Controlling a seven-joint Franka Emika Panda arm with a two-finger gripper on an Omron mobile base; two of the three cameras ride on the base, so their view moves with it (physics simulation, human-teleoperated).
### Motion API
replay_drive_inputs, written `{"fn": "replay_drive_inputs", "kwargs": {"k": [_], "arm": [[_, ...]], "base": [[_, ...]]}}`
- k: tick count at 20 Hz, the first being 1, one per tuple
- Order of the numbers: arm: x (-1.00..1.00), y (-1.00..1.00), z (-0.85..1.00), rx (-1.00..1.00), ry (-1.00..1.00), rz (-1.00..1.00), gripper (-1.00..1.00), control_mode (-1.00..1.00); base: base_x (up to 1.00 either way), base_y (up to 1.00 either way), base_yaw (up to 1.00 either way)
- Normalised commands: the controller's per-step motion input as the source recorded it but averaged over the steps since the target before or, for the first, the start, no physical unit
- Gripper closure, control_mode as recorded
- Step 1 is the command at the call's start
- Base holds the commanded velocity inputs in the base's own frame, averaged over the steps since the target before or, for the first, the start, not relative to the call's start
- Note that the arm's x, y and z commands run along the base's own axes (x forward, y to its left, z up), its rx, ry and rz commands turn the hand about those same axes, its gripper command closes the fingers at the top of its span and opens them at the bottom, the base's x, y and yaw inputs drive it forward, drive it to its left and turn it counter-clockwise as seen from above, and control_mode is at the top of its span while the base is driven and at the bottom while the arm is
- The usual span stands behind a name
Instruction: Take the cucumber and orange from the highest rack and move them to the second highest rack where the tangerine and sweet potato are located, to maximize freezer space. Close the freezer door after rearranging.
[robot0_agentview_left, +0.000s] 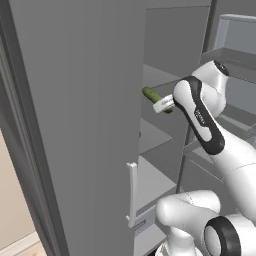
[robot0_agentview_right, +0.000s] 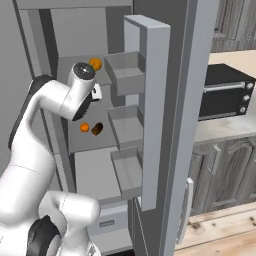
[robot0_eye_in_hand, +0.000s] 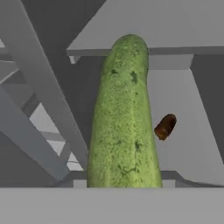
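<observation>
Freezer (robot0_agentview_right: 60, 30): tall grey cabinet, its freezer door (robot0_agentview_right: 150, 100) stood swung wide with lipped tray bins on the inner face. Highest rack (robot0_agentview_right: 67, 65) carried the orange (robot0_agentview_right: 95, 63); second highest rack (robot0_agentview_right: 85, 140) carried the tangerine (robot0_agentview_right: 84, 128) with the brown sweet potato (robot0_agentview_right: 97, 129) just beside it. Gripper (robot0_agentview_left: 163, 104): pinched around the middle of the cucumber (robot0_agentview_left: 151, 94), carried clear of the racks inside the freezer opening.

The freezer (robot0_agentview_left: 90, 125) is viewed from behind the arm, left and right; its racks are shared by both views. From the hand, the cucumber (robot0_eye_in_hand: 124, 118) is seen very near, the sweet potato (robot0_eye_in_hand: 165, 126) far below.
</observation>
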Motion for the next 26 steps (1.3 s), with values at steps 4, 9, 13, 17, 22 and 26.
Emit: {"fn": "replay_drive_inputs", "kwargs": {"k": [4,9,13,17,22,26], "arm": [[-0.74,0.0,-0.61,-0.18,0.09,0.0,1.0,-1.0],[-0.44,-0.07,-0.63,-0.04,0.21,-0.01,1.0,-1.0],[0.31,0.0,-0.32,-0.01,0.19,-0.1,1.0,-1.0],[0.8,0.03,-0.18,0.0,0.19,-0.13,1.0,-1.0],[0.75,0.0,-0.18,0.0,0.03,0.0,1.0,-1.0],[0.82,0.0,-0.17,0.0,0.0,0.0,1.0,-1.0]], "base": [[0.0,0.0,0.0],[0.0,0.0,0.0],[0.0,0.0,0.0],[0.0,0.0,0.0],[0.0,0.0,0.0],[0.0,0.0,0.0]]}}
